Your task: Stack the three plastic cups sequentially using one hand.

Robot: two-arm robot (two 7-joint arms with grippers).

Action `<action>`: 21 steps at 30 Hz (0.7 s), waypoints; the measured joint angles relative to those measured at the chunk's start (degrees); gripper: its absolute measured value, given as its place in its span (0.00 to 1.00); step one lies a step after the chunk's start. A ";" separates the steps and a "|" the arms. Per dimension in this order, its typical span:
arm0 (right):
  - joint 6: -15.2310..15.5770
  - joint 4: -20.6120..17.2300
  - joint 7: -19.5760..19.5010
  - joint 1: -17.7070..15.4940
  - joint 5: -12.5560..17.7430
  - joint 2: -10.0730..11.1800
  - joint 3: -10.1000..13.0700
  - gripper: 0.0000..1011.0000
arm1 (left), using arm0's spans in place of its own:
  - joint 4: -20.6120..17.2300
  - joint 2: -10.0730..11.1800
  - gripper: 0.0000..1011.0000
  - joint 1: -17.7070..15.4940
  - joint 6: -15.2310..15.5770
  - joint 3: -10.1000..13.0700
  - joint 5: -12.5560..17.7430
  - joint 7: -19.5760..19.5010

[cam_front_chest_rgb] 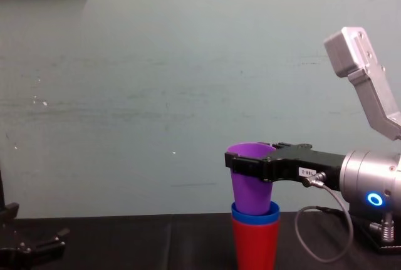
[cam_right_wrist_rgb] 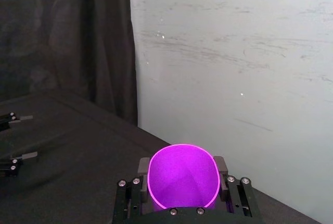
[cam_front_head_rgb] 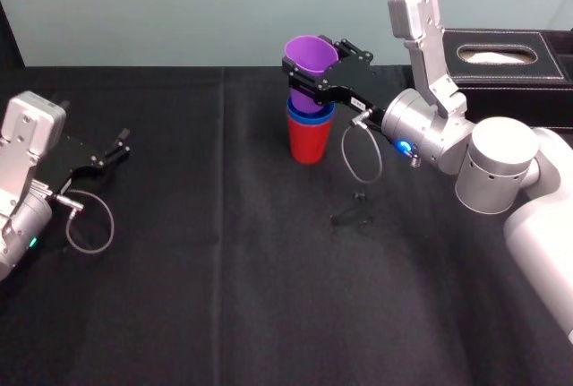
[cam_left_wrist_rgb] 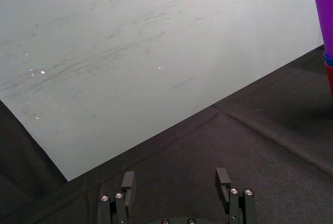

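The right tool is clenching the purple cup just below its rim. It is holding the cup partly seated in the blue cup, which is sitting nested in the red cup at the back middle of the counter. Doing this step well is probably meaning a gentle push straight down the stack's axis, then opening only once the cup is bedded, so nothing is tipping. The left tool is lying released at the counter's left.

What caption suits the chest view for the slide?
Right hand holds the purple cup partly seated in the blue cup, which is nested in the red cup.
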 joint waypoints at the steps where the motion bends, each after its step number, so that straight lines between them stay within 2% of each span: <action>1: -0.08 0.15 0.02 0.05 0.00 -0.04 0.01 0.73 | 0.00 0.00 0.99 0.00 0.00 0.00 0.00 0.00; 21: 0.33 0.88 0.21 -0.58 0.06 -0.33 -0.03 0.73 | 0.00 0.00 0.99 0.00 0.00 0.00 0.00 0.00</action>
